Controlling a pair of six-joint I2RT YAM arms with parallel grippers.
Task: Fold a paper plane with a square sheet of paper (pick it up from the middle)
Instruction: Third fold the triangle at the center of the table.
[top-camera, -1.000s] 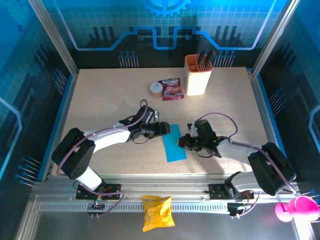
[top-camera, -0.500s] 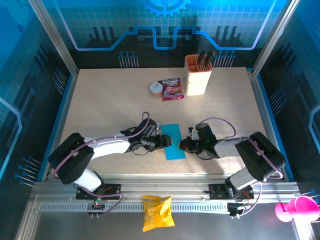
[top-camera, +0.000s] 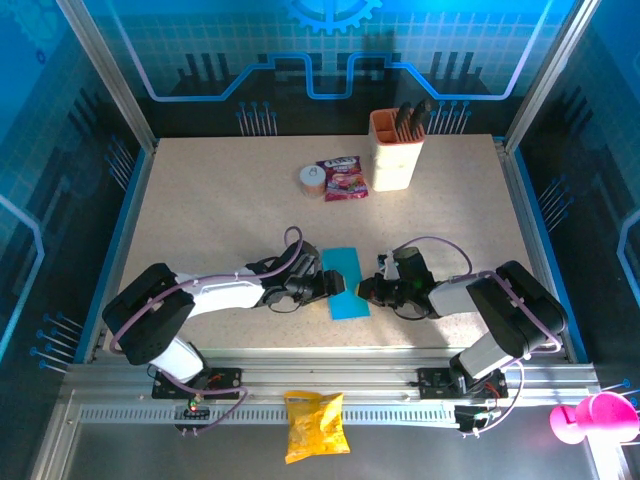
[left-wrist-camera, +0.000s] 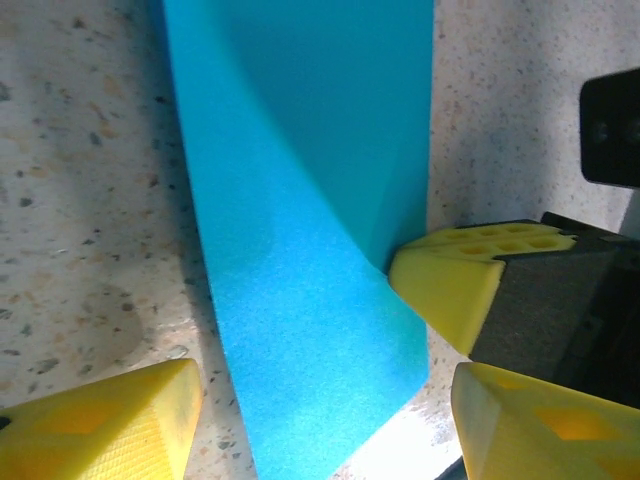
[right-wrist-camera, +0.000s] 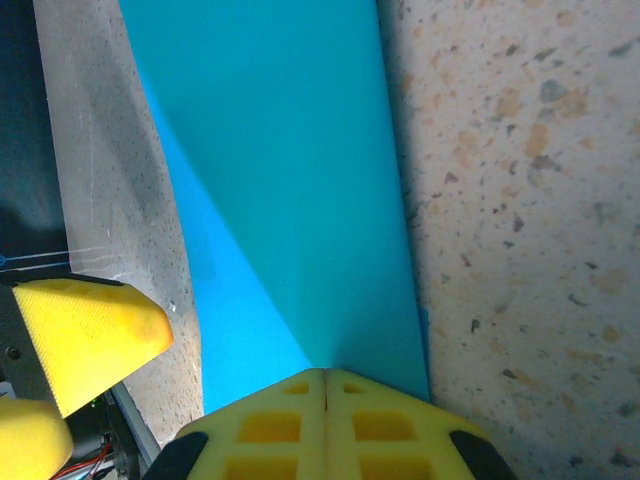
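Note:
The square sheet of paper (top-camera: 345, 283) lies on the table as a long cyan-blue strip with a diagonal shadow across it. My left gripper (top-camera: 335, 284) is low over its left edge and open. In the left wrist view its yellow fingers (left-wrist-camera: 120, 420) stand either side of the strip's end (left-wrist-camera: 300, 200), gripper (left-wrist-camera: 325, 400). My right gripper (top-camera: 362, 290) is shut, and its joined tips (right-wrist-camera: 325, 375) press on the paper's right edge (right-wrist-camera: 290, 180) where the diagonal shadow begins. That tip also shows in the left wrist view as a yellow wedge (left-wrist-camera: 440, 285) touching the paper.
At the back stand a beige holder with dark tools (top-camera: 397, 150), a red-purple snack packet (top-camera: 343, 178) and a small tape roll (top-camera: 312, 179). A yellow crisp bag (top-camera: 315, 425) lies on the front rail. A pink object (top-camera: 590, 418) sits off the table at bottom right.
Both grippers have dropped and closed in on the strip: the left moved nearer onto its left edge, the right came down onto its right edge. The paper has barely shifted.

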